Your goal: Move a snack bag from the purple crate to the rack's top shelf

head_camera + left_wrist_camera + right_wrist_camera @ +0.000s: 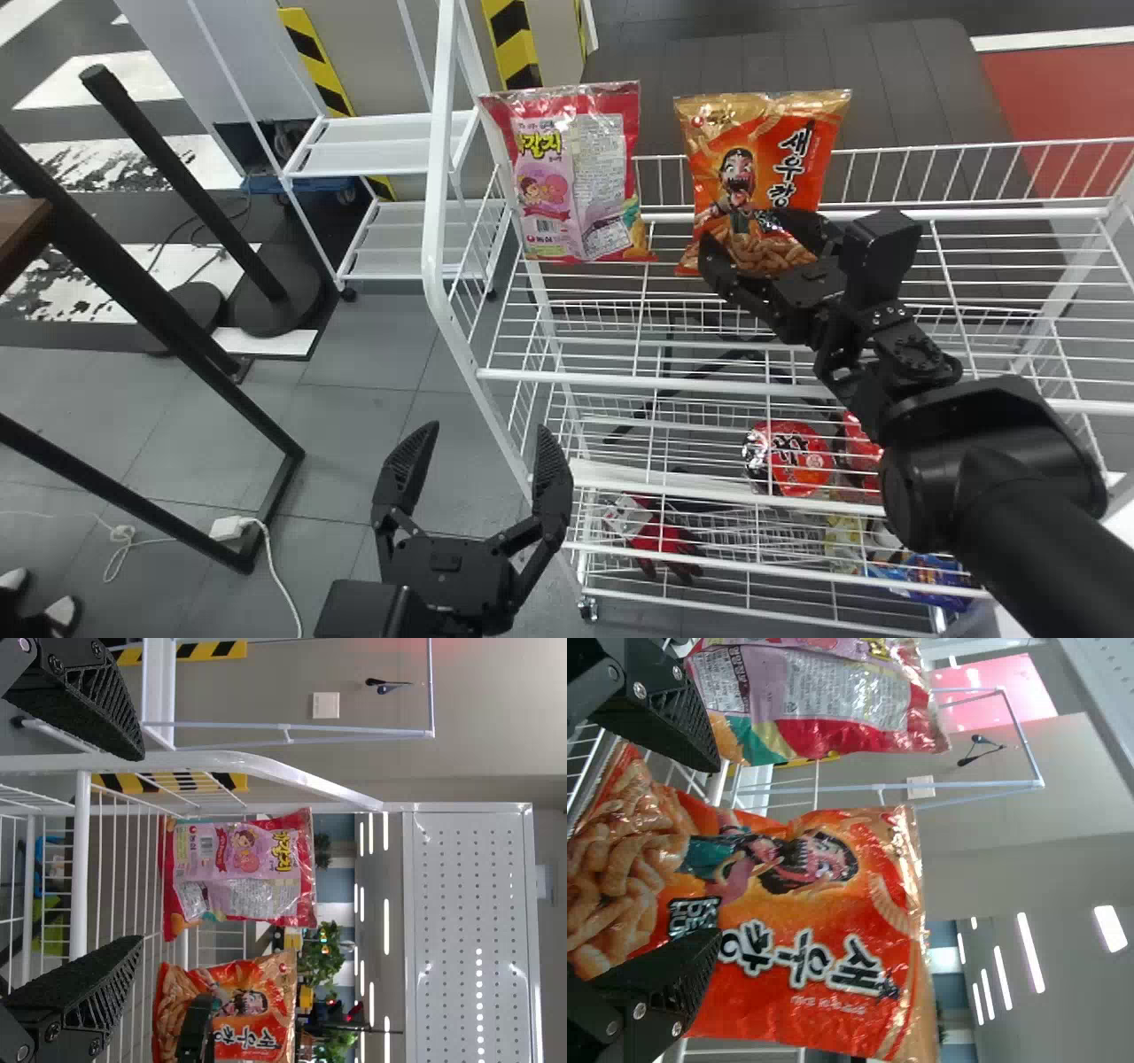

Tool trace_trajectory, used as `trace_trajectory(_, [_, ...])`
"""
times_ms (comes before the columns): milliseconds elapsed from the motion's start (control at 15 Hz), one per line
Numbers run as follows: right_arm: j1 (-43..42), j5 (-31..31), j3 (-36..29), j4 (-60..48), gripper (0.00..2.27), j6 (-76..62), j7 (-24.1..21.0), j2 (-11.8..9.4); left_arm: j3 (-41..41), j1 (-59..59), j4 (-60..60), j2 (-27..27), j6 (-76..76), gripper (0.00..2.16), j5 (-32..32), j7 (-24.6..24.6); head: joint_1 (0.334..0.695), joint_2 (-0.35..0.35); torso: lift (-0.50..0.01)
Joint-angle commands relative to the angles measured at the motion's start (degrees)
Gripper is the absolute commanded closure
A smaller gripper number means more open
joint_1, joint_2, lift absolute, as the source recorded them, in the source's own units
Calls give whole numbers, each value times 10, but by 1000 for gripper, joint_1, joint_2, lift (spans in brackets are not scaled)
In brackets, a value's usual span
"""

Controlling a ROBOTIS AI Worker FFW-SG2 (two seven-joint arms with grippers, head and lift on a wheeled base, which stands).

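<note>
We see the orange snack bag (753, 168) standing on the rack's top shelf (585, 346), its long axis running up and down. Its top seal points up, the end with the pictured snacks points down, and its printed front faces us; seen from the head, the top end leans slightly to the right.

At its lower part we have the right gripper (742, 229), come in from the right, its jaws apart: one stands by the bag's left edge, the other in front of its face.

To the left of that bag, a short gap away, the pink snack bag (576, 177) stands upright too, top seal up and leaning a little left.

Our left gripper (487, 428) is in front of the rack's left end, jaws spread wide with nothing between them. Red packages (797, 456) lie lower in the rack.
</note>
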Motion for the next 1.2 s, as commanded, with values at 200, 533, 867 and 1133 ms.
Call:
trace_trajectory(200, [36,10,-6,-73,154,-35,3,1,7,1,-3,2,0,80,8,-6,695,238,1])
trace_trajectory(533, [168,35,-9,-343,157,46,-41,1,15,3,-13,2,12,110,18,-27,695,287,1])
trace_trajectory(867, [184,39,-56,-380,161,79,-56,-13,12,-28,-1,-1,48,107,24,-33,695,271,1])
trace_trajectory(1133, [246,51,-88,-426,167,42,-59,-27,13,-31,7,1,49,100,31,-41,695,228,1])
